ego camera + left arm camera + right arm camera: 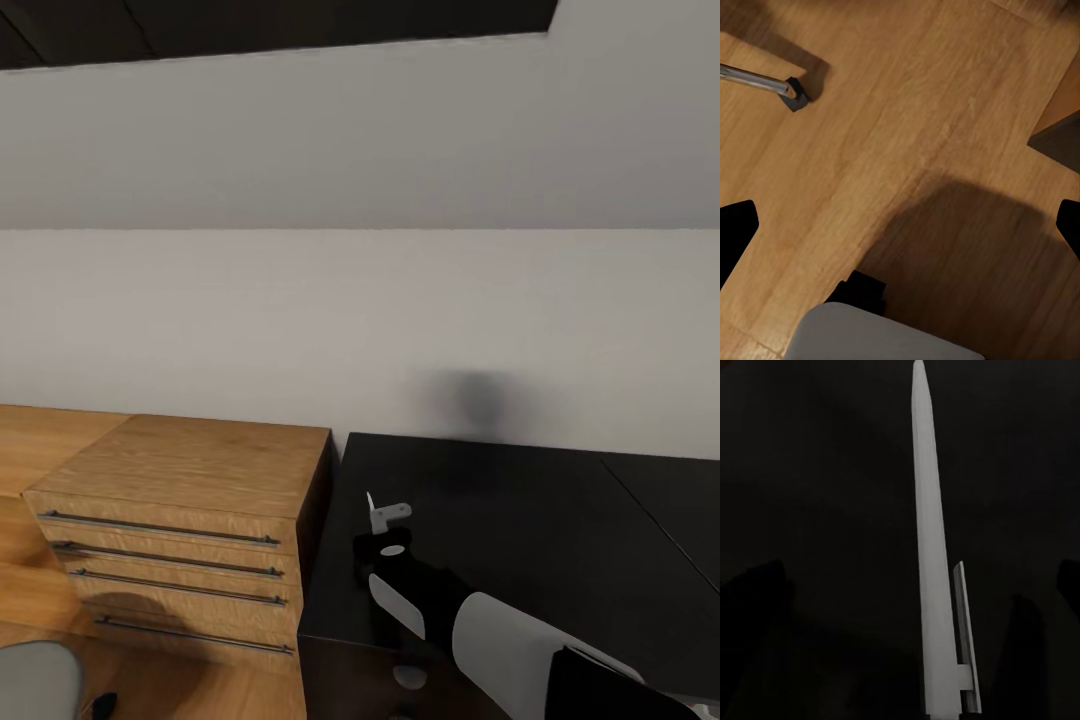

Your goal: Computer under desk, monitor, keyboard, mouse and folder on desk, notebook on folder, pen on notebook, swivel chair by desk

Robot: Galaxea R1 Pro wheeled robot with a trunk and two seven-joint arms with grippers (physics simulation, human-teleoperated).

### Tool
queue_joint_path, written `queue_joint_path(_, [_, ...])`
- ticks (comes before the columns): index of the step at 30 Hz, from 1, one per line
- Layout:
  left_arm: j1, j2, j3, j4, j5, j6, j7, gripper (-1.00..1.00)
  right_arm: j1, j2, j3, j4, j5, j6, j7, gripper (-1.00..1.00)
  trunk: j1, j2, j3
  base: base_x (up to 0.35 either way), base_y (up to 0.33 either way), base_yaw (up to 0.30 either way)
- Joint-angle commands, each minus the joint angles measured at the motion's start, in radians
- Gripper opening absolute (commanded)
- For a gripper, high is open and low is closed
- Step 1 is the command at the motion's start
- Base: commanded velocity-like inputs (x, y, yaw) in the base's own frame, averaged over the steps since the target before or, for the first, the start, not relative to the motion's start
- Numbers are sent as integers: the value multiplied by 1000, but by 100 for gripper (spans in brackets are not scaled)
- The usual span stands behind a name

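My right gripper [390, 545] hovers over the left end of the glossy black desk [530, 520] and is open around the pen [380, 512], a thin silvery-white stick with a clip that points up out of it. In the right wrist view the pen [934, 555] runs lengthwise between the dark fingers [761, 615] above the black desk top [817, 472]. My left gripper [900, 232] hangs open over the wood floor, empty. Near it are a chrome leg and black caster of the swivel chair [791, 91]. A grey corner of the swivel chair [35, 680] shows at the lower left.
A light wooden drawer unit [190, 510] with bar handles stands against the desk's left end, its corner [1059, 127] close to my left gripper. A grey wall and sloped ceiling rise behind. A pale grey shape [885, 334] lies below the left gripper.
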Motion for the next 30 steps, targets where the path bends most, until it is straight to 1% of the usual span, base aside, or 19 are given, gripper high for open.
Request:
queue_joint_path(1, [-1, 0, -9, 0, 7, -4, 7, 100, -1, -1, 8, 28, -15, 13, -5, 100, 0, 0, -1, 0, 0, 0])
queue_joint_path(7, [-1, 0, -9, 0, 7, -4, 7, 100, -1, -1, 8, 28, -15, 13, -5, 100, 0, 0, -1, 0, 0, 0])
queue_joint_path(8, [-1, 0, -9, 0, 7, -4, 7, 100, -1, -1, 8, 28, -15, 13, -5, -100, 0, 0, -1, 0, 0, 0])
queue_joint_path(30, [-1, 0, -9, 0, 7, -4, 7, 100, -1, -2, 6, 24, -17, 13, -4, -100, 0, 0, -1, 0, 0, 0])
